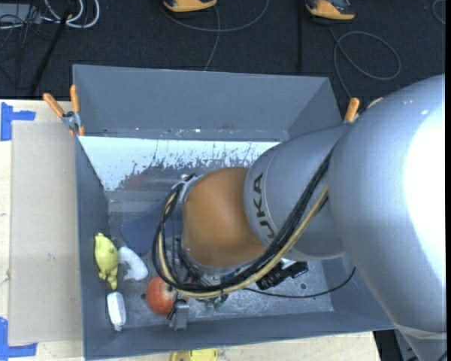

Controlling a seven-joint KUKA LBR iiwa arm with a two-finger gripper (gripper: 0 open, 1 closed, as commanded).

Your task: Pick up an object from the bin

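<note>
My gripper (179, 316) reaches down near the bin's front wall, left of the middle, mostly hidden under the arm's orange cover. A red-orange round thing like a small apple (159, 297) lies right beside it on its left, touching or nearly touching. A white curved piece (133, 264) lies a little farther back and to the left.
A yellow toy figure (106, 258) lies by the left wall, and a small white oblong thing (116, 309) sits in the front left corner. The arm, its orange cover and cables hide the bin's middle and right.
</note>
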